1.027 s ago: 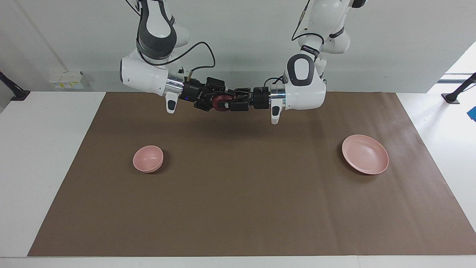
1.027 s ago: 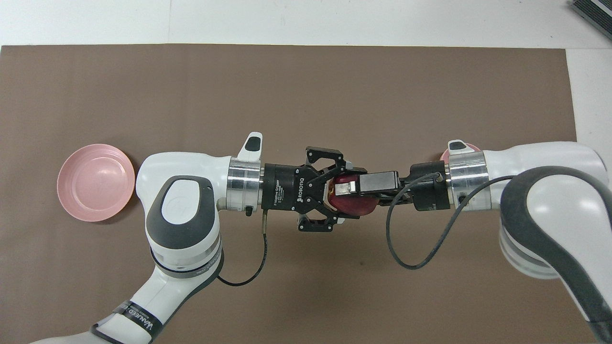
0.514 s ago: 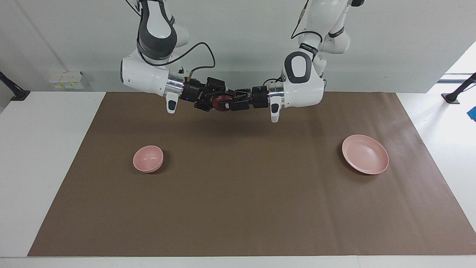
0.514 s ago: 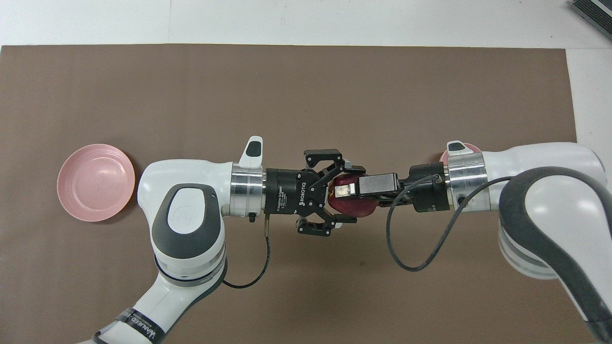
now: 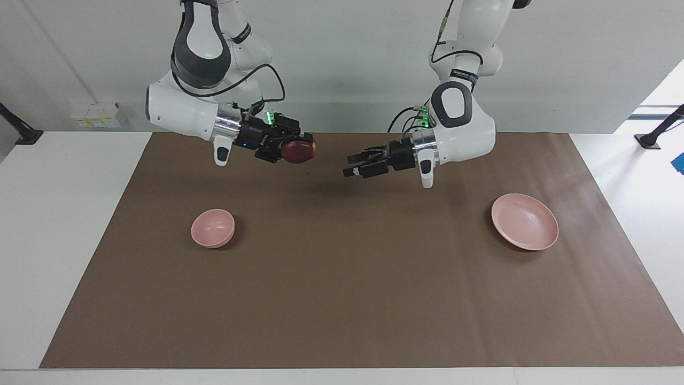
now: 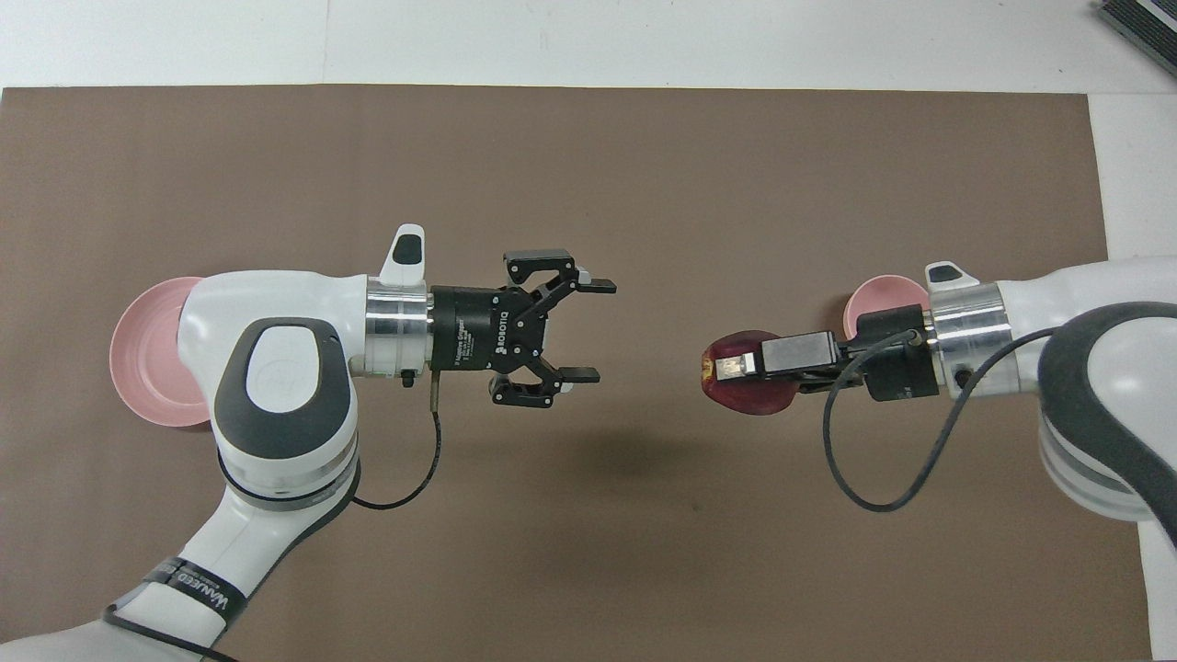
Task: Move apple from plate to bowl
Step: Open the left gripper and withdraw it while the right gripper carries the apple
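The dark red apple (image 5: 299, 152) (image 6: 747, 393) hangs in the air with my right gripper (image 5: 293, 148) (image 6: 736, 368) shut on it, over the brown mat toward the bowl's end. The small deep pink bowl (image 5: 212, 228) stands on the mat; in the overhead view the bowl (image 6: 878, 294) is partly covered by the right wrist. My left gripper (image 5: 351, 167) (image 6: 596, 331) is open and empty over the mat's middle, apart from the apple. The wide pink plate (image 5: 525, 221) lies empty toward the left arm's end; the left arm hides part of the plate (image 6: 147, 359) in the overhead view.
A brown mat (image 5: 342, 299) covers most of the white table. A small white box (image 5: 96, 115) sits by the wall at the right arm's end. A dark grey object (image 6: 1140, 23) shows at the table's corner farthest from the robots.
The left gripper opened and let go of the apple. The arms drew apart, and the right gripper carried the apple toward the bowl's end while the left one backed toward the plate.
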Robot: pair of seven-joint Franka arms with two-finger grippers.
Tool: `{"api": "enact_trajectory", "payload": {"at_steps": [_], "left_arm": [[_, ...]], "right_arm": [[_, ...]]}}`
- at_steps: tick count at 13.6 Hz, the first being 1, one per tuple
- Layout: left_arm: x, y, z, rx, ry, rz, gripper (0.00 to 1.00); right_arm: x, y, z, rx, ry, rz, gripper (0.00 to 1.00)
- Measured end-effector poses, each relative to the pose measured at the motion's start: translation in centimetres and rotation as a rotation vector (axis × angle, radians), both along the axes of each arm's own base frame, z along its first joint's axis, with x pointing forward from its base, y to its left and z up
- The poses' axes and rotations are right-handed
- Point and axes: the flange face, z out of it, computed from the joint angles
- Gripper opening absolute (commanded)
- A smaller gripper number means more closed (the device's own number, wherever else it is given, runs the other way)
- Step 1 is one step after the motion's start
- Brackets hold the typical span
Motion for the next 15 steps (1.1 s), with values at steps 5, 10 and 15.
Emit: {"api": "enact_trajectory", "payload": {"at_steps": [5, 10, 15], "left_arm": [[2.6, 5.3, -1.4, 0.235, -0.117, -0.073, 1.0], [3.7, 7.1, -0.2, 0.366, -0.217, -0.135, 1.0], [4.2, 10.2, 6.5, 0.693, -0.439, -0.335, 1.0]], "right_arm": [[1.9, -6.9, -1.5, -0.374, -0.059, 0.096, 0.0], [4.4, -8.4, -3.4, -0.754, -0.169, 0.226, 0.0], [7.8, -8.1, -6.8, -1.03, -0.289, 0.374, 0.0]]}}
